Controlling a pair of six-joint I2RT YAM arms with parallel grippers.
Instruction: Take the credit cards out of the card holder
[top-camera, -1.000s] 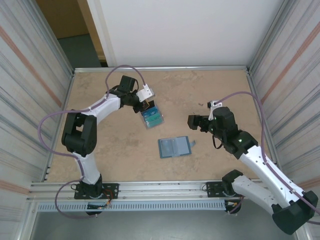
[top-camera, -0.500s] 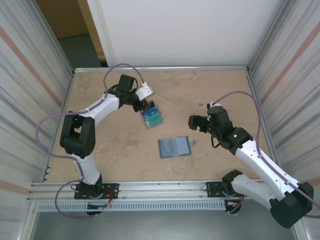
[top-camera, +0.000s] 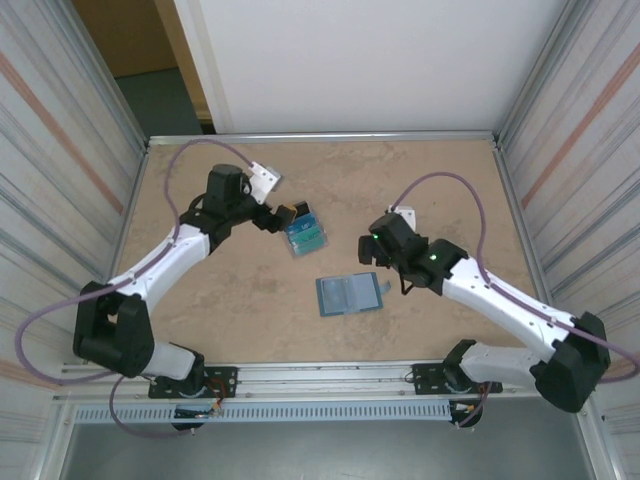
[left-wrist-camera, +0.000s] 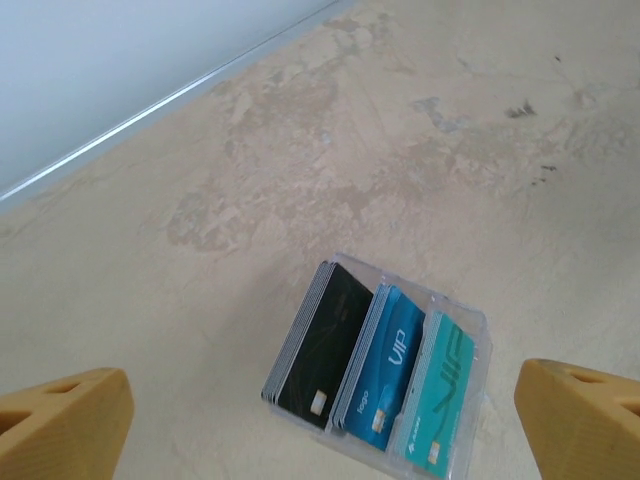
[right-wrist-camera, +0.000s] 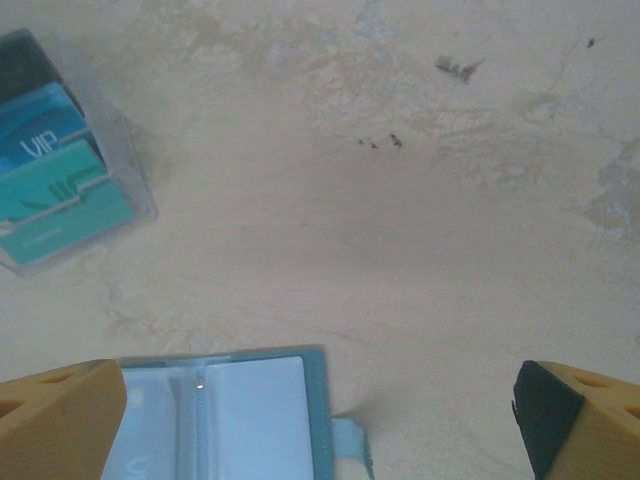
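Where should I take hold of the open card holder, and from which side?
Probably its closure tab, coming in from the right with the right pincer. The card holder lies open and flat on the table, so its covers offer no raised edge, while the tab juts past the right cover.

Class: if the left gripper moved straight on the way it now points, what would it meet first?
Probably the clear box of credit cards, centred ahead of the left gripper; depth is unclear.

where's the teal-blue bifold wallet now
Top view: the teal-blue bifold wallet lies open mid-table, slightly right, nearside of the right gripper and the clear box of cards.
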